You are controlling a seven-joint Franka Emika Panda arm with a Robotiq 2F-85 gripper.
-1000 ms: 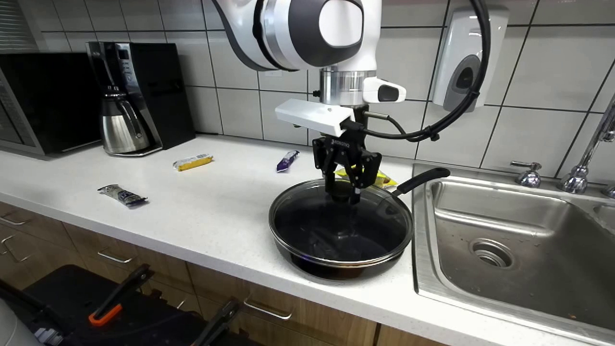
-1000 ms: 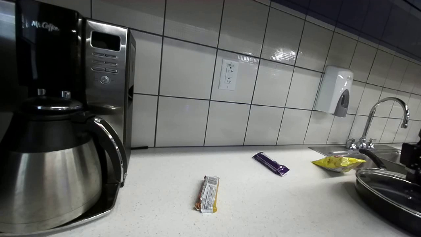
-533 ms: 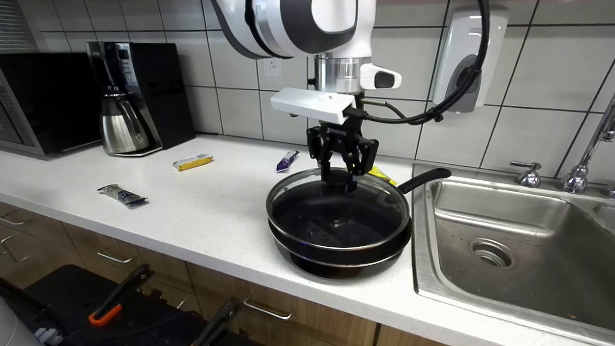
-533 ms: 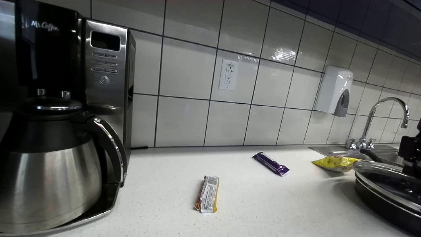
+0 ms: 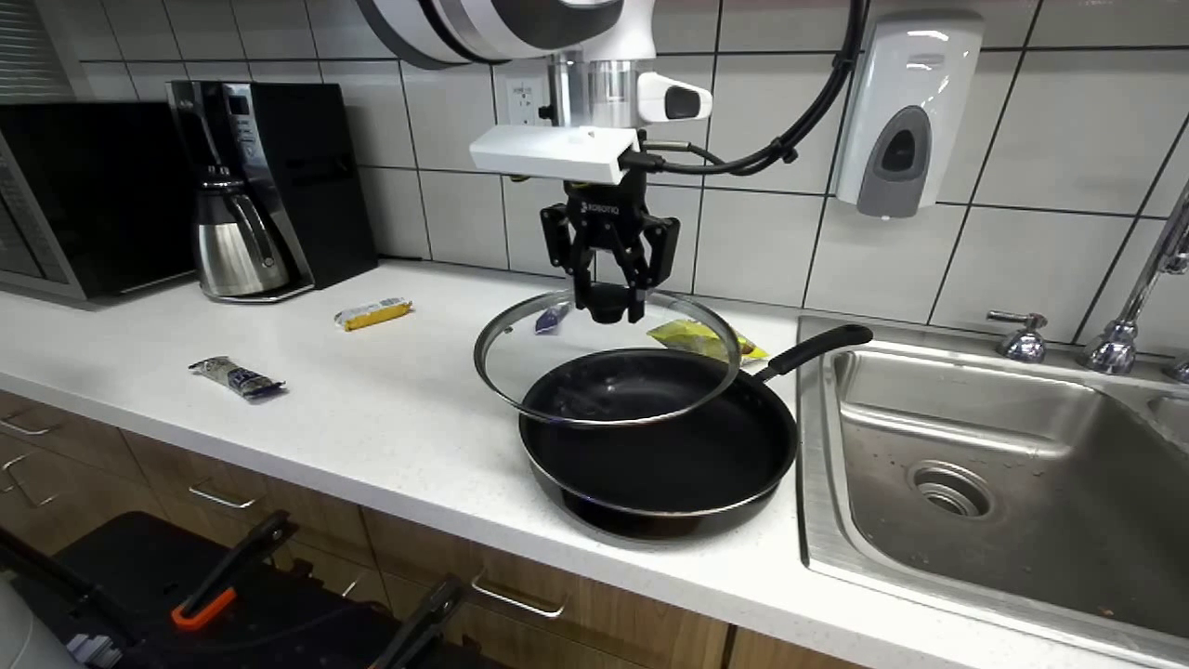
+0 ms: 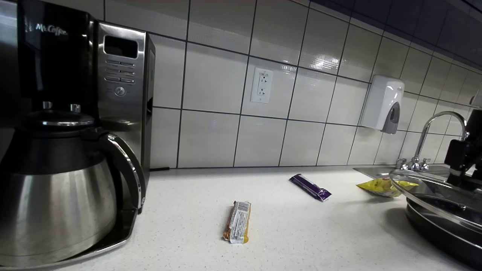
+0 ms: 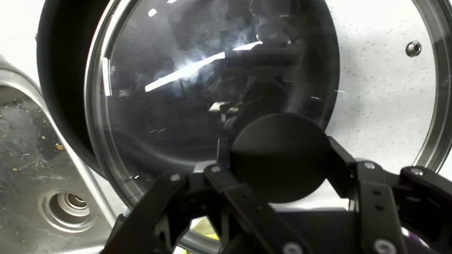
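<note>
My gripper is shut on the round black knob of a clear glass lid with a metal rim. The knob sits between both fingers in the wrist view. In both exterior views the lid hangs in the air over a black frying pan, shifted to one side so that part of the pan's inside is uncovered. The pan rests on the white counter, its black handle pointing toward the sink. In an exterior view the gripper and lid are cut off by the picture's edge.
A yellow packet and a purple-wrapped bar lie behind the lid. Farther along the counter are a yellow bar and a grey-wrapped bar. A steel sink adjoins the pan; a coffee maker stands by the tiled wall.
A second ago the lid lay on the pan. My gripper has raised it by its knob and carried it toward the coffee maker's side; the pan has stayed where it was.
</note>
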